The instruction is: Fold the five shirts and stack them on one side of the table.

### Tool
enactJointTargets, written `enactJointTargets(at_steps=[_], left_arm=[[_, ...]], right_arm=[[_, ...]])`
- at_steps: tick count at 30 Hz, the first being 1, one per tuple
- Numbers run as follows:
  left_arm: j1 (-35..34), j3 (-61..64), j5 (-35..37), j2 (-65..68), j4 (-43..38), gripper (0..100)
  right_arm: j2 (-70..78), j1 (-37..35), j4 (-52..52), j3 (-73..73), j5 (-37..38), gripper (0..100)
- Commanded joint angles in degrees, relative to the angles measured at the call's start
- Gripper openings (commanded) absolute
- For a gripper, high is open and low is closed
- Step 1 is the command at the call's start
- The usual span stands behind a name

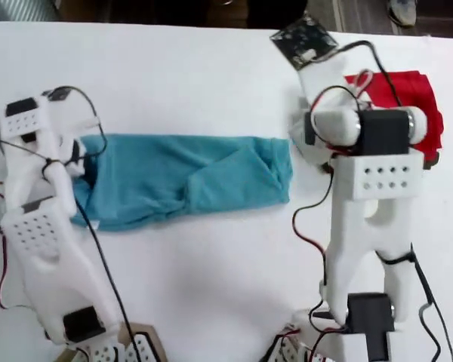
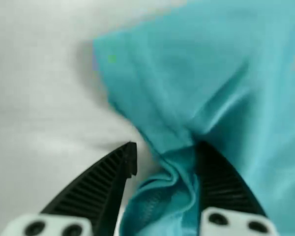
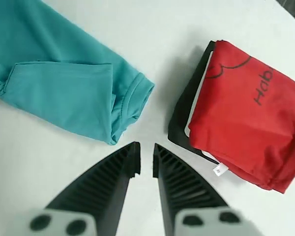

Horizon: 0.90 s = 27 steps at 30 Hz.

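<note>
Attention is drawn first to the teal shirt (image 1: 181,181), which is laid on the bench (image 1: 211,286) as a long narrow band, already doubled along its length. Its long axis is seen to run from side to side across the bench, from the left arm toward the right arm. The left end of the band is met by the left claw (image 2: 164,157): its jaws are held wide, one beside the cloth over the bare bench and the other against a bunched ridge of teal fabric, so the cloth is between them but is not yet pinched. The right claw (image 3: 146,152) is held narrow, almost closed, with nothing in it, over bare bench just beside the right end of the band. On the other side of this claw, a stack (image 3: 187,118) is seen near the far right corner, with a red shirt (image 3: 246,118) on top and darker cloth under it. Which end of the band is the collar cannot be told with certainty. It is judged that the next fold must be made across the long axis, with the left end carried toward the right end, and for this the left claw is the nearer one.
</note>
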Motion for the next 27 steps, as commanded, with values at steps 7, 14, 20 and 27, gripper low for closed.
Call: enactJointTargets(at_steps=[7, 14, 20, 27], left_arm=[[-0.5, -10.2, 0.2, 8.5, 7.6, 3], [-10.6, -22.5, -4.2, 8.6, 11.3, 3], [-19.3, -25.3, -8.8, 8.6, 11.3, 3], [-23.7, -24.3, -10.4, 2.2, 11.3, 3]], right_arm=[[-9.6, 5.1, 1.0, 4.1, 0.4, 5.1], [-17.1, 5.8, -2.9, 23.6, 0.2, 2.4], [-26.2, 6.1, -13.5, 46.0, -0.1, 2.3], [-38.3, 6.2, -29.0, 74.6, -0.1, 2.3]])
